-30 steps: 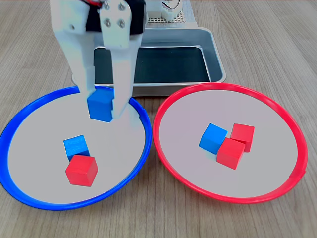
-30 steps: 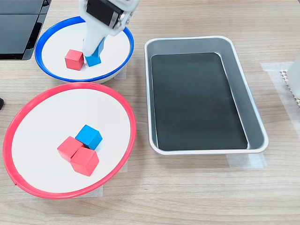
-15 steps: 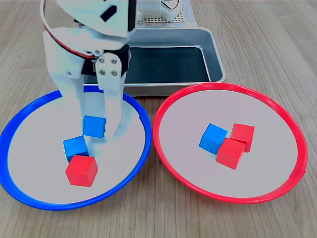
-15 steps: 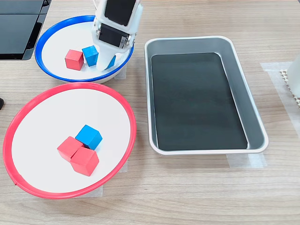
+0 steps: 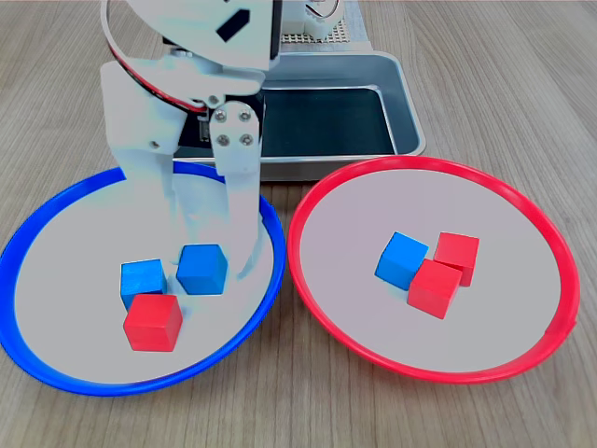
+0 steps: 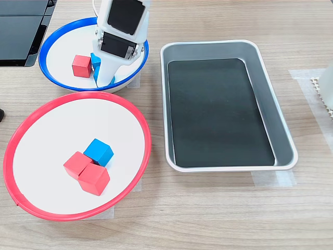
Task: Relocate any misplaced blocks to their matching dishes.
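In the first exterior view, nearest the camera, the blue dish (image 5: pixel 37 355) lies on the wooden bench (image 5: pixel 280 411) at the first exterior view's left, and the red dish (image 5: pixel 550 280) at its right, the two rims almost touching. In the blue dish a red block (image 5: pixel 152 322) sits nearest, touching a blue block (image 5: pixel 143 278) just behind it. A second blue block (image 5: pixel 202 269) rests on the dish floor beside that one, to its right. In the red dish a red block (image 5: pixel 434 288) lies nearest, with another red block (image 5: pixel 457 254) behind it and a stray blue block (image 5: pixel 402 259) touching them on the first exterior view's left.

The white pincer (image 5: pixel 207 245) points down into the blue dish with its jaws parted. One finger (image 5: pixel 239 210) stands just right of the second blue block; the other is behind and to the left. The block lies free between them, not gripped.

Behind the dishes is a silver tray (image 5: pixel 409 121) with a dark bottom.

In the second exterior view the arm hides part of the blue dish (image 6: pixel 52 78); its red block (image 6: pixel 81 66) shows, and the red dish (image 6: pixel 21 135) holds its three blocks clustered together.
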`<state>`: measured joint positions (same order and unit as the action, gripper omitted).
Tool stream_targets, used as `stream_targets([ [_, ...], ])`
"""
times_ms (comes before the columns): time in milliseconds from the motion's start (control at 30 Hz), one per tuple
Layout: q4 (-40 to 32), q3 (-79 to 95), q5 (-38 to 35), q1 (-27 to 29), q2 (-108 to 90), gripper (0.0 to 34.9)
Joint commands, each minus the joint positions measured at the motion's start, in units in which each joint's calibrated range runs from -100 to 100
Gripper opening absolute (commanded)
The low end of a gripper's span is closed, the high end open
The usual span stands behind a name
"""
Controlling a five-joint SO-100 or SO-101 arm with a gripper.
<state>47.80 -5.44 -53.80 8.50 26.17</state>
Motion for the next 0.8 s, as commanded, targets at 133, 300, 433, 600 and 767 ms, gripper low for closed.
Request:
stream_targets([
  [133,-3.0,-2.8,-2.6,-1.0,-6.2,13.6],
  [300,-3.5,-2.8,-5.2,0.3,-7.5,13.3],
  [433,-5.5,-3.0,-6.8,1.9,-6.9,13.3],
  [600,-6.7,-4.9,-7.0,2.8,-4.2,13.3],
  [767,-7.5,-8.2,-6.5,2.9,-1.0,13.7],
])
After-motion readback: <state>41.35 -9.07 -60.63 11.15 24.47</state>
